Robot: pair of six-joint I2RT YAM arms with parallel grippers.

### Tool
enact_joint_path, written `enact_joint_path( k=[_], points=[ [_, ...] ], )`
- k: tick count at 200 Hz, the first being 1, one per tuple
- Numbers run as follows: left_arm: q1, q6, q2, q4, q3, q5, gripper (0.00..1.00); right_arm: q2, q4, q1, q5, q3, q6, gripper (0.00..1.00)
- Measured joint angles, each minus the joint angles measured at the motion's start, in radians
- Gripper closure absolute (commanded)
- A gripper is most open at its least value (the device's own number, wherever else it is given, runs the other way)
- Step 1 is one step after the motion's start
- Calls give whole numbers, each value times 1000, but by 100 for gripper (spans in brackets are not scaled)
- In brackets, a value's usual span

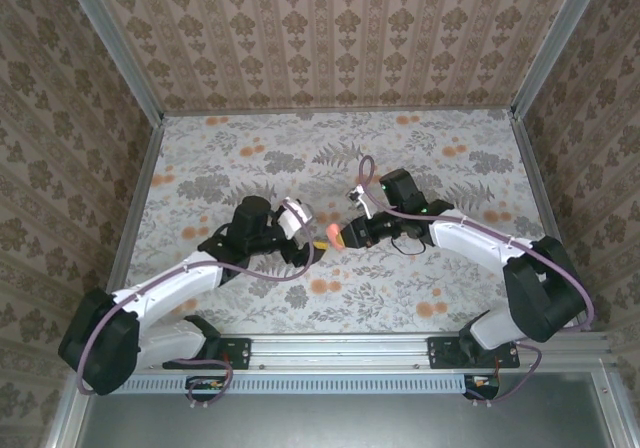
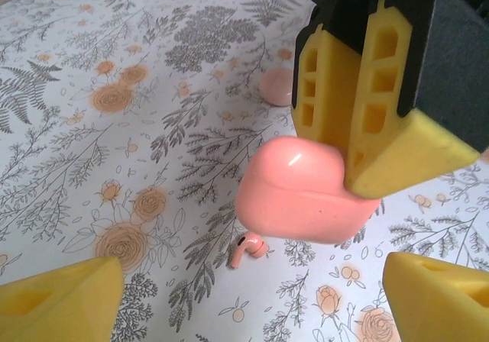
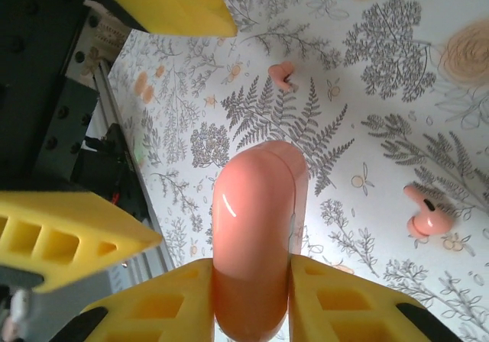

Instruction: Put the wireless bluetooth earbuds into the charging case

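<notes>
Papered walls (image 1: pixel 330 38) rise on the far, left and right sides of the tabletop (image 1: pixel 250 298), with metal rails (image 1: pixel 135 198) along its edges. The two tools meet near the middle, well apart from every rail, and open flowered cloth lies all round them, broadest on the far side. The left tool (image 1: pixel 308 230) has its yellow fingers (image 2: pixel 65 300) spread wide, gripping nothing, with its tips just short of the charging case (image 1: pixel 326 236). The right tool (image 1: pixel 345 236) faces it and is clamped on that case, one finger pressed to each flat side. The case is a glossy coral-pink box with rounded corners, a bright highlight and a thin seam along its edge. The nearer earbud (image 3: pixel 424 208) lies on the cloth just to one side of the right tool's tips, a small pink stem with a dark spot. The farther earbud (image 3: pixel 283 75) lies ahead of the case, well apart from the first.
</notes>
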Motion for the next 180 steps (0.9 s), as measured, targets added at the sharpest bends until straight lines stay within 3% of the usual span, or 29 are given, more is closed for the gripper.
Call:
enact_joint_path(
  k=[88,180],
  points=[
    [74,-18,8,140,-38,256,15,-68,-130,-9,5,22,-404,77],
    [75,27,19,169,-53,362,19,-83,-256,-9,5,53,-769,79]
  ],
)
